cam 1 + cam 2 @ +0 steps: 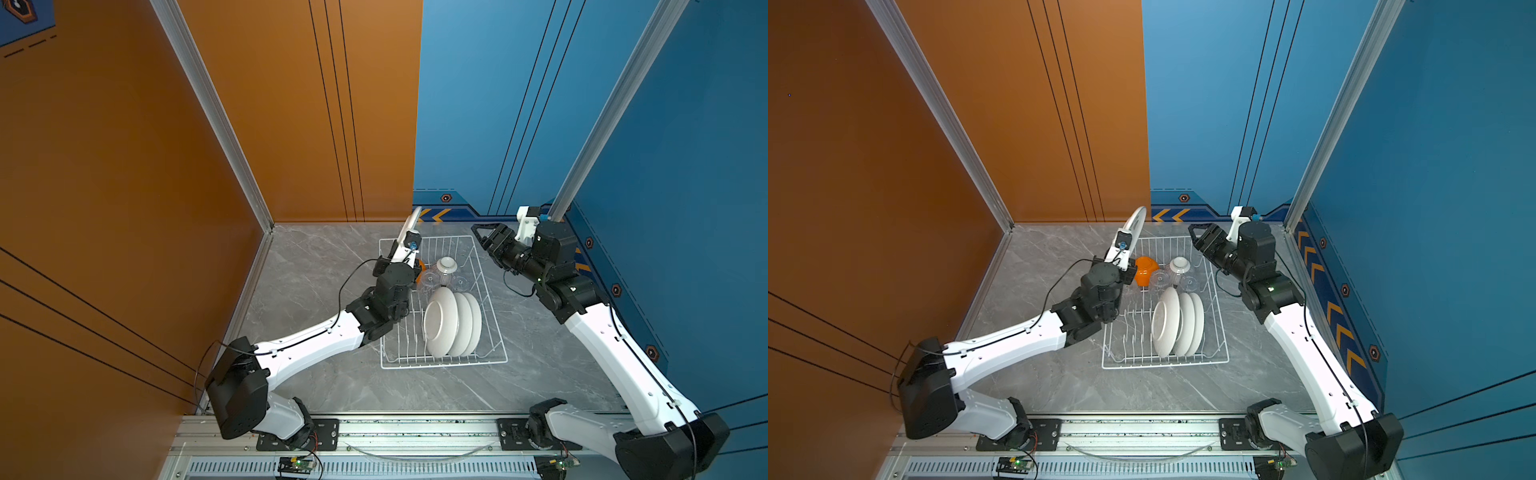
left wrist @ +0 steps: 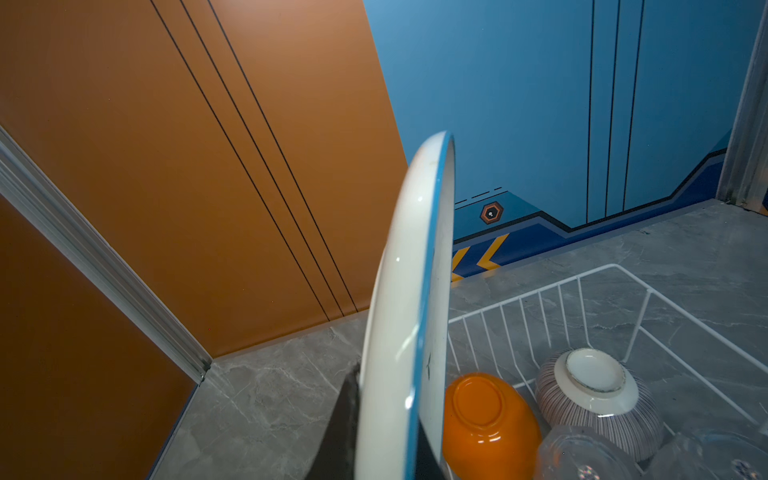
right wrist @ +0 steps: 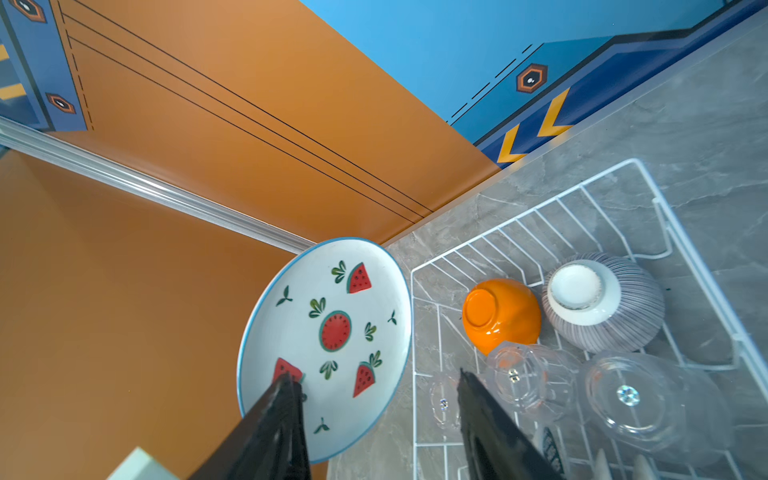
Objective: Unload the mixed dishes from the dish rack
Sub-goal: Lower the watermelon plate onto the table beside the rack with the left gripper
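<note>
My left gripper is shut on a white plate with a blue rim and a watermelon pattern. It holds the plate on edge above the far left corner of the dish rack. In the rack three white plates stand upright. Behind them an orange bowl, a ribbed bowl and clear glass cups lie upside down. My right gripper hangs open and empty over the rack's far right corner.
The rack sits on a grey marble table. An orange wall closes the left and part of the back. Blue walls close the rest of the back and the right. An aluminium rail runs along the front.
</note>
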Available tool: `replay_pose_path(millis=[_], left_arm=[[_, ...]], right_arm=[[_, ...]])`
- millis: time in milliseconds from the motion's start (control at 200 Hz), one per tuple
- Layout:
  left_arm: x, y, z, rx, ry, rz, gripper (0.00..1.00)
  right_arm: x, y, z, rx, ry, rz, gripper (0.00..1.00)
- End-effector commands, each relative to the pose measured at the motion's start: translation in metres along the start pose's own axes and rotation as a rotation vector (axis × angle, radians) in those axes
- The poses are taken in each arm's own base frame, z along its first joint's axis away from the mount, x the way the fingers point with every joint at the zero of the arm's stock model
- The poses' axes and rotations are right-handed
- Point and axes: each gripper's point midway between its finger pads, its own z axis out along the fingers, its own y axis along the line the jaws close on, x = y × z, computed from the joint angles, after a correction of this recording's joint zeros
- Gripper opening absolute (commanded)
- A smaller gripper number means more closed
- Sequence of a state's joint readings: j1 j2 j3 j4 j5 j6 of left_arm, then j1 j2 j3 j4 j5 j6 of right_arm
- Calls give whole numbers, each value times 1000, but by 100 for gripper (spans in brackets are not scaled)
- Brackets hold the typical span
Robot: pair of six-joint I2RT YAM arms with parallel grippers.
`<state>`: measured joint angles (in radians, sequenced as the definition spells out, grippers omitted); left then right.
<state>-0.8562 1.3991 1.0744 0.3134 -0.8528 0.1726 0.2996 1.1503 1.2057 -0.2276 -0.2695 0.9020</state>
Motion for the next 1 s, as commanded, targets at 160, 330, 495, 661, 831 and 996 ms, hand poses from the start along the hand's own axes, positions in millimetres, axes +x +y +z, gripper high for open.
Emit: replay_pose_path(millis=[160,330,495,661,831,996], left_arm=[[38,106,-20,-69,142,-337,0],[85,164,-52,-163,256,-499,0],[127,186,-86,-222,364,-574,0],[163,190,-111,-242,466,-666,0],[194,181,-127,-217,557,-750,0],[221,173,-135,-209,608,-839,0]], right_arm=[[23,-45,-10,169,77,-227,75],[40,-64,-14,231,162,-315,82],[55,-69,-20,240,229,-371,87],[77,-68,-25,217,314,-413,90],[102,-68,-30,208,403,-456,91],[114,-71,-34,215,433,-461,90]])
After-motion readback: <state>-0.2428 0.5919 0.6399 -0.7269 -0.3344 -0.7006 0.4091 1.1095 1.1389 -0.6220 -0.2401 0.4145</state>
